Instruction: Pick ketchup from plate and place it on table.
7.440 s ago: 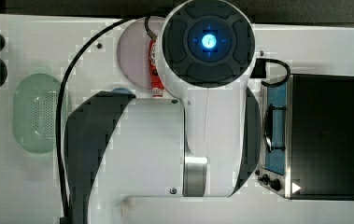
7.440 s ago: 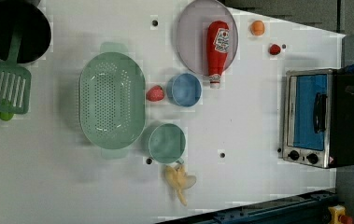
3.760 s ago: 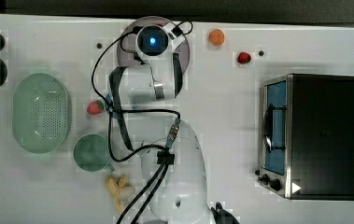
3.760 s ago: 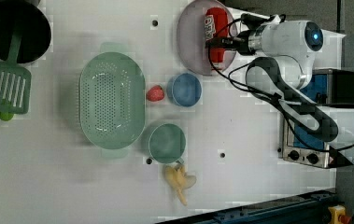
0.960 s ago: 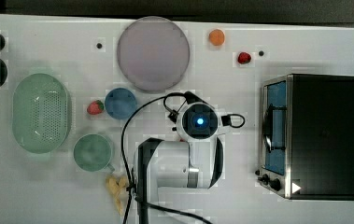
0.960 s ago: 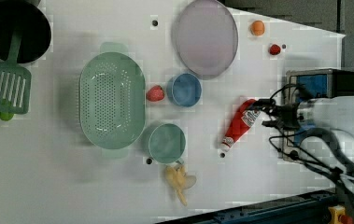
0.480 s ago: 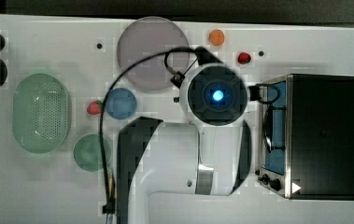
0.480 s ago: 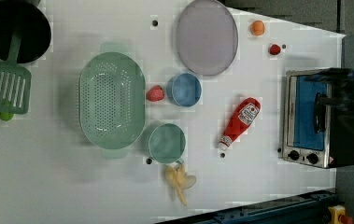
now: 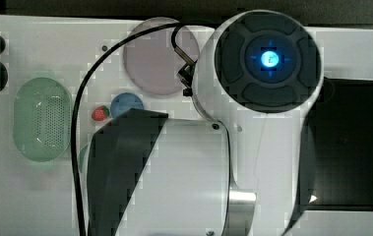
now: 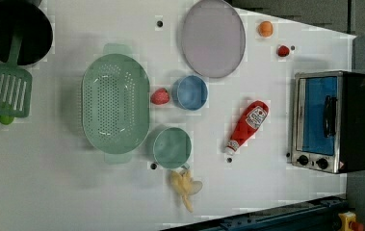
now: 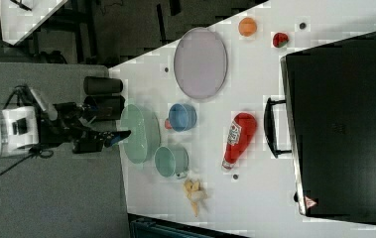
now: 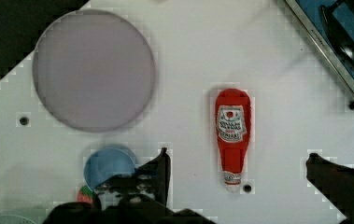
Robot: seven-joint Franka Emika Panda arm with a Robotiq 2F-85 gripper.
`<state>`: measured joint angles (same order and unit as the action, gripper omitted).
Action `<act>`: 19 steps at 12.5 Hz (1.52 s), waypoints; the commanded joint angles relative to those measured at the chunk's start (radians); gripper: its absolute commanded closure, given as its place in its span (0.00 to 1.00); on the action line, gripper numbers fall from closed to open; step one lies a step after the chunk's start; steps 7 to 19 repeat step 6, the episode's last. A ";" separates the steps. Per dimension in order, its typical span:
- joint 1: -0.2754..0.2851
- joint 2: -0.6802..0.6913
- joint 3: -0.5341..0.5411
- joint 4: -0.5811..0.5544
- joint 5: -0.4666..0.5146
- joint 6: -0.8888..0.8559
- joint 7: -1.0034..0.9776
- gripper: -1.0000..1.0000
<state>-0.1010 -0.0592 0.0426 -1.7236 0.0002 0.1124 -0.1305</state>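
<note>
The gripper (image 12: 237,163) hangs high above the surface (image 10: 267,192) with its 2 dark fingers (image 12: 158,170) spread wide and nothing between them. In the wrist view the ketchup (image 12: 231,135) lies flat on the white surface in the gap below the fingers, touched by neither.

In the left view the ketchup (image 10: 247,126) rests on its side, tilted, its pale cap end beside a small dark hole and its red base pointing toward the toaster oven (image 10: 329,122), which stands just beside it on the left view's right. Nearer the left view's bottom edge lie a banana (image 10: 185,185) and a green cup (image 10: 172,147).

On the left view's left of the bottle sit a blue bowl (image 10: 192,92) with a strawberry (image 10: 160,96) touching its side, then the green perforated basket (image 10: 115,103).

Farther off, the plate (image 10: 213,37) lies bare, well apart from the ketchup. Beyond it, near the far edge, are an orange fruit (image 10: 265,28) and a small red fruit (image 10: 282,50). At the left view's far left sit a green spatula (image 10: 6,89) and a black pot (image 10: 14,29)
</note>
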 commanded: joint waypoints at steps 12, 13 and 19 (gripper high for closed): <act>-0.002 0.007 0.001 -0.002 -0.006 -0.059 0.053 0.00; -0.002 0.007 0.001 -0.002 -0.006 -0.059 0.053 0.00; -0.002 0.007 0.001 -0.002 -0.006 -0.059 0.053 0.00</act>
